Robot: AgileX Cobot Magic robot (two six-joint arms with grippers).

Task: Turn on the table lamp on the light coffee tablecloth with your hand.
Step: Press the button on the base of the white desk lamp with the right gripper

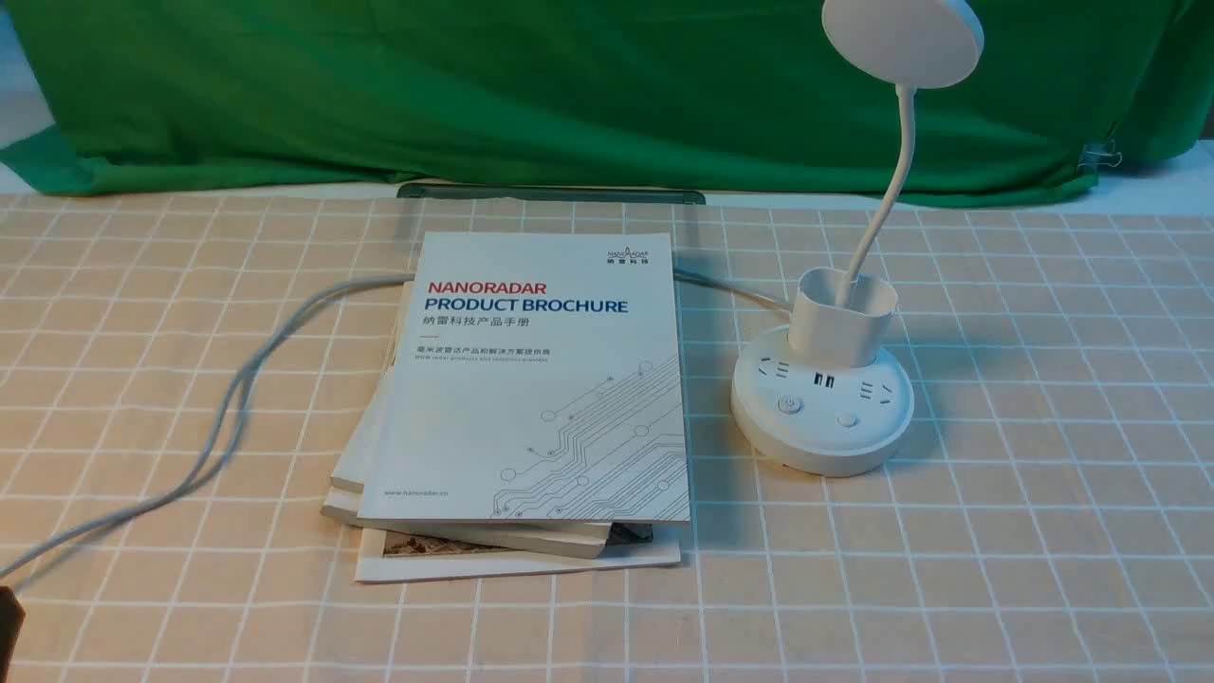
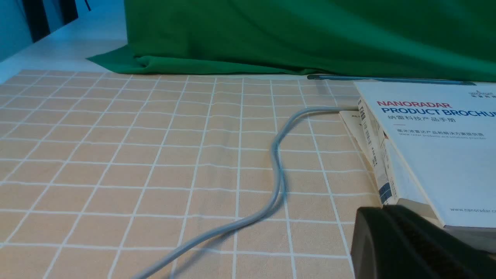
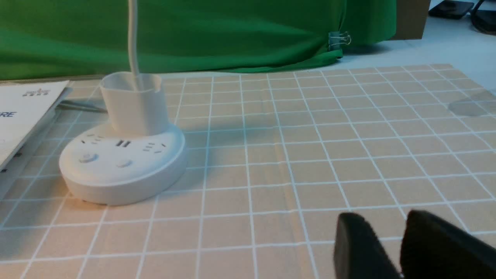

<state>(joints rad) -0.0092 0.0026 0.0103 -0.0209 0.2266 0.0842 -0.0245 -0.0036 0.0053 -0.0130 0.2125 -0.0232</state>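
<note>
Nearest us, in the right wrist view, the right gripper (image 3: 391,228) shows black jaws slightly parted and holding nothing, low over the light coffee tablecloth (image 1: 1043,531) and well apart from the table lamp (image 1: 839,332). Of the left gripper (image 2: 407,240) we see only one dark bulk beside a stack of brochures (image 1: 541,379), so we cannot tell how its jaws stand. Taking the front view as a dial centred on the brochures, the white lamp stands on the tabletop at 3 o'clock, a grey cable (image 1: 237,398) trails toward 8 o'clock, and a green cloth (image 1: 569,85) hangs at 12 o'clock. We judge the lamp unlit and no press begun. Trouble could come from the first button (image 1: 789,406) and second button (image 1: 847,420) lying side by side on the round base (image 1: 821,446). A broad jaw tip might strike the wrong one or land among the sockets. A slanted push could slide the base over the cloth, and an arm coming in high could knock the bendy neck (image 1: 896,180). The cup-shaped holder (image 3: 133,104) contains only the foot of the neck, as far as its rim lets us see.
</note>
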